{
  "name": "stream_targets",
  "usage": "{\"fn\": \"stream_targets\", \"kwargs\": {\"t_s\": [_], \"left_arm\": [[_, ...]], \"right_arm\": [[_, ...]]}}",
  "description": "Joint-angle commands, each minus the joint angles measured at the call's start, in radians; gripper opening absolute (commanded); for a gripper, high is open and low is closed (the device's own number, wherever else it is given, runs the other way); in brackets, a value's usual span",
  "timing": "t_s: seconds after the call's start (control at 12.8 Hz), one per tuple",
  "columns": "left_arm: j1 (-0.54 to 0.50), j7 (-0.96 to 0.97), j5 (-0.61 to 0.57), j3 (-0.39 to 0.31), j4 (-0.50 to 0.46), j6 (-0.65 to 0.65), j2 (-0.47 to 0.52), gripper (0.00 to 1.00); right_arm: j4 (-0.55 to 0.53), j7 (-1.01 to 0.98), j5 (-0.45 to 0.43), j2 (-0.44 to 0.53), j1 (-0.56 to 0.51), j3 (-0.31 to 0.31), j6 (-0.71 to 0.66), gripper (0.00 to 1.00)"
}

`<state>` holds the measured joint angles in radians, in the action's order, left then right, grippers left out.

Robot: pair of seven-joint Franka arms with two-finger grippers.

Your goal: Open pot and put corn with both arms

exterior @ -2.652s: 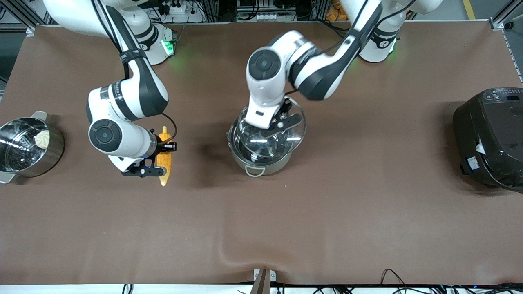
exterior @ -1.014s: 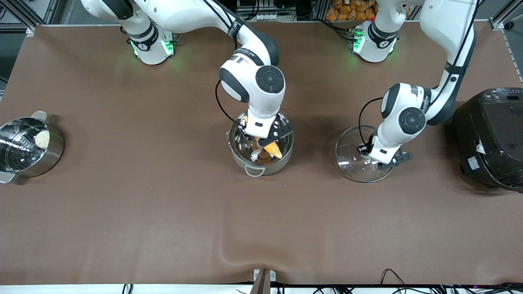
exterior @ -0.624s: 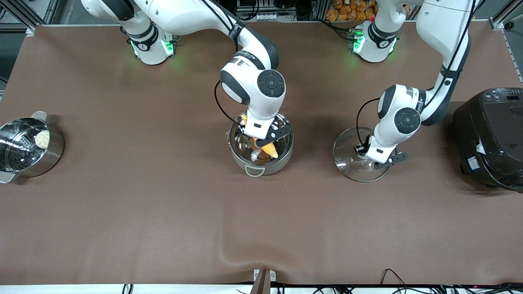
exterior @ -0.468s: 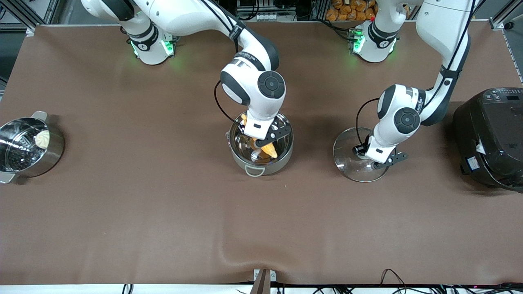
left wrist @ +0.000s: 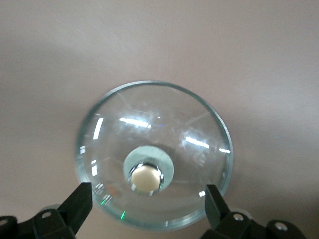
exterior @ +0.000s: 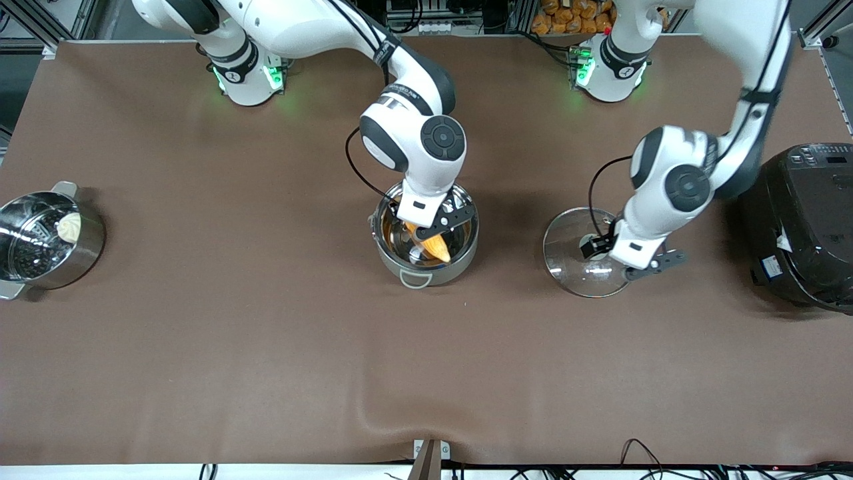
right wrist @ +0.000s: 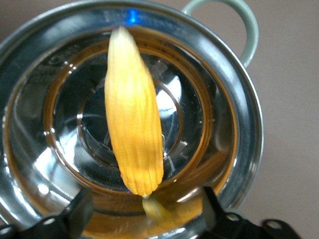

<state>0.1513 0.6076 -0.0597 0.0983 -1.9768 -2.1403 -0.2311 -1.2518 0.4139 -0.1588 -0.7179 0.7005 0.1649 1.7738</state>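
Observation:
The steel pot point(exterior: 426, 273) stands open mid-table; in the right wrist view its rim point(right wrist: 249, 124) and one pale loop handle show. The yellow corn point(exterior: 432, 249) lies inside it, leaning on the wall, stub end toward my right gripper point(right wrist: 145, 199), and shows whole in the right wrist view point(right wrist: 133, 124). My right gripper point(exterior: 434, 228) hovers over the pot, open, not touching the corn. The glass lid point(exterior: 573, 267) rests on the table toward the left arm's end. My left gripper point(exterior: 633, 262) is open just above it, its fingers wide of the knob point(left wrist: 146, 178).
A perforated steamer pan point(exterior: 46, 240) with a pale bun in it stands at the right arm's end. The black rice cooker point(exterior: 800, 223) stands at the left arm's end, close beside the left arm. The brown cloth has a ridge near the front edge.
The left gripper has let go of the lid's knob and is open just above it. The right gripper has opened and the corn has dropped lower into the pot.

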Motion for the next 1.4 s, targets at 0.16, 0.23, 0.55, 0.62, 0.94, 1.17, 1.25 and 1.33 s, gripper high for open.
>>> {"fn": "stream_targets", "kwargs": {"t_s": [0.16,0.23,0.55,0.62,0.94,1.17,1.25,1.33], "left_arm": [[-0.007,-0.081,-0.011,0.008,0.306,0.399,0.068,1.0],[-0.003,-0.091,-0.011,0.008,0.34,0.44,0.076,1.0],[-0.006,-0.118,0.001,0.008,0.348,0.517,0.186,1.0],[-0.007,-0.117,0.001,0.008,0.349,0.526,0.193,1.0],[-0.009,-0.121,0.001,0.007,0.369,0.525,0.205,1.0],[-0.065,-0.274,0.012,0.02,0.369,0.533,0.208,1.0],[-0.087,-0.313,0.03,0.02,0.369,0.533,0.211,1.0],[-0.101,-0.345,0.038,0.018,0.369,0.533,0.217,1.0]], "right_arm": [[-0.001,-0.027,0.024,0.087,-0.148,0.013,-0.082,1.0],[-0.001,-0.114,0.041,0.107,-0.204,0.013,-0.115,1.0],[-0.003,-0.358,0.094,0.19,-0.421,0.01,-0.195,1.0],[-0.038,-0.397,0.093,0.218,-0.479,0.009,-0.197,1.0],[-0.258,-0.494,0.094,0.438,-0.689,0.01,-0.124,1.0],[-0.503,-0.478,0.094,0.665,-0.722,-0.001,-0.03,1.0],[-0.511,-0.478,0.096,0.696,-0.719,-0.034,-0.063,1.0],[-0.5,-0.478,0.105,0.706,-0.714,-0.065,-0.115,1.0]]}}
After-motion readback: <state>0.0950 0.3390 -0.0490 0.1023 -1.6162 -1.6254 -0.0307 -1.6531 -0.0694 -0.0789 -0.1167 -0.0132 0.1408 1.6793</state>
